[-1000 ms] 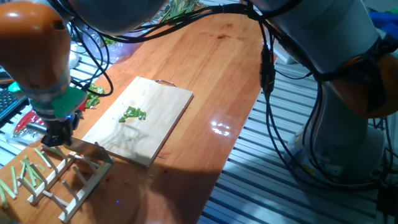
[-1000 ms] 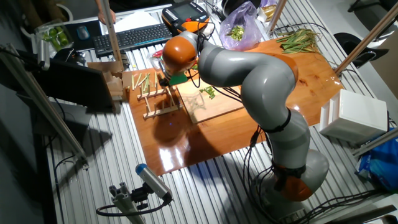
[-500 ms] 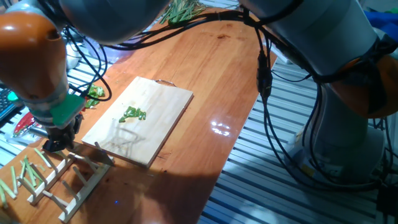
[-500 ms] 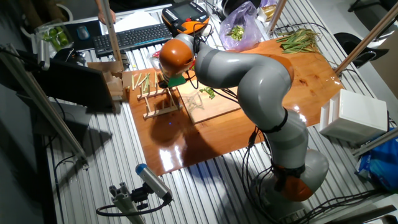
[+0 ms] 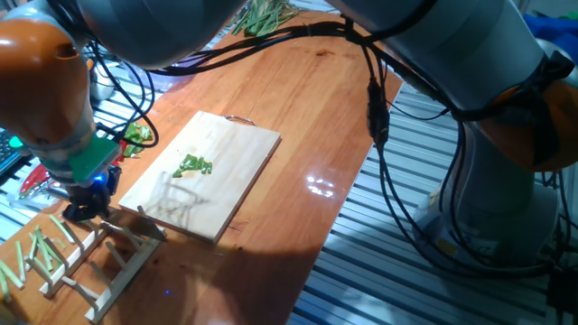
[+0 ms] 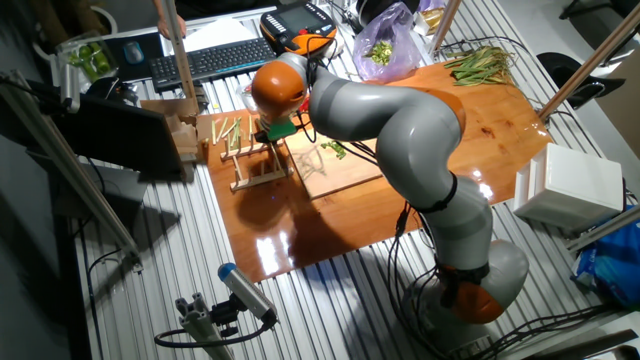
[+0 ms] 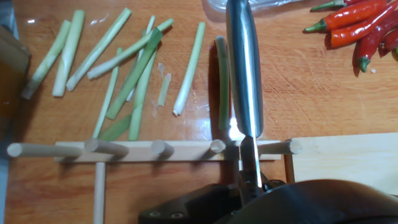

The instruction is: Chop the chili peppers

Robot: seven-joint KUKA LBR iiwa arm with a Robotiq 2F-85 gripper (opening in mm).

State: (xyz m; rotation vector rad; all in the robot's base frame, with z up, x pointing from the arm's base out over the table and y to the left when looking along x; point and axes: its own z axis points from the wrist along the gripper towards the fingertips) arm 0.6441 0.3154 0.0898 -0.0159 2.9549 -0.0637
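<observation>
The chili peppers [image 5: 192, 166] are seen as small green bits on the cutting board [image 5: 244, 149]; they are judged light, soft and apt to scatter. The gripper [image 5: 83, 207] is clamped, apparently, on a knife [image 7: 243, 74], over the wooden rack [image 7: 155, 149].

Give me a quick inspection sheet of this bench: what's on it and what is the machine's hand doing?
Surface: wooden table, cutting board on it.
Job's things: green chili pieces on the board.
Clutter: pale stalk sticks, red chilies, wooden peg rack, greens bag.
End effector: over the rack, holding a knife.
Cables: black bundle hanging from the arm.
Surroundings: keyboard, white box.
</observation>
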